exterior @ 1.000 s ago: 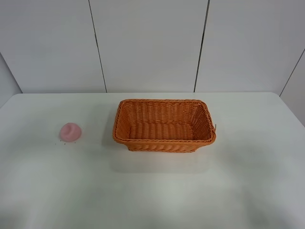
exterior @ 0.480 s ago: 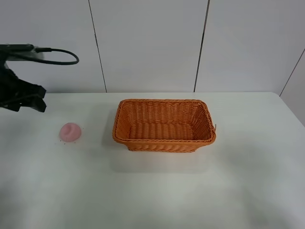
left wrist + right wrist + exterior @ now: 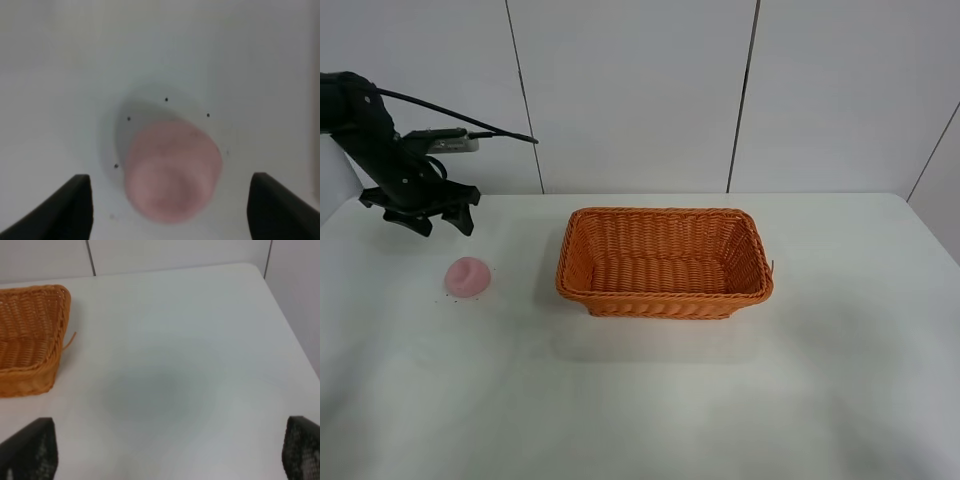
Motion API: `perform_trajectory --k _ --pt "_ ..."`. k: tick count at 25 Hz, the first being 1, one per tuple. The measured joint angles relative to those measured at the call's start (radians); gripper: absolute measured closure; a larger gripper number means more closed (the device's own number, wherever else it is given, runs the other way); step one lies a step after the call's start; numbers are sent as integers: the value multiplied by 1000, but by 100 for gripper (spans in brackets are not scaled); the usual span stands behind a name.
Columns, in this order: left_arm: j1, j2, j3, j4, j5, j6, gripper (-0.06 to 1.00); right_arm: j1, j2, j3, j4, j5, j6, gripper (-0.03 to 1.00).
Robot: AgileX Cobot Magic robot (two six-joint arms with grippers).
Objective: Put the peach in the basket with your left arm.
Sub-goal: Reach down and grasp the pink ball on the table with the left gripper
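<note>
The pale pink peach [image 3: 467, 276] lies on the white table at the left. In the left wrist view the peach [image 3: 172, 169] sits blurred between the two black fingertips [image 3: 75, 202]. My left gripper [image 3: 444, 222] is open and empty, hovering above and slightly behind the peach, apart from it. The orange wicker basket [image 3: 665, 296] stands empty at the table's middle, to the right of the peach. Its corner shows in the right wrist view [image 3: 30, 335]. My right gripper [image 3: 167, 455] is open and empty over bare table right of the basket; it is out of the high view.
The white table [image 3: 650, 400] spreads around the basket. A panelled white wall stands behind it. The table's right edge [image 3: 287, 335] shows in the right wrist view. The left arm's black cable [image 3: 470, 124] trails above the gripper.
The left arm has come into view from the left and moved right, over the peach. The peach and the basket have not moved.
</note>
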Motion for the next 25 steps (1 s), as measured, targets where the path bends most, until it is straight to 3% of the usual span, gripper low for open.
perform_trajectory --k 10,18,20,23,25 --pt "-30 151 -14 1 -11 0 19 0 0 0 0 0 0 27" --pt "-30 188 -15 49 -15 -4 21 0 0 0 0 0 0 27" --pt "-30 188 -15 67 -12 -31 31 0 0 0 0 0 0 27" --pt "-30 188 -15 124 8 -86 63 0 0 0 0 0 0 27" --pt "-30 187 -23 162 22 -114 78 0 0 0 0 0 0 27"
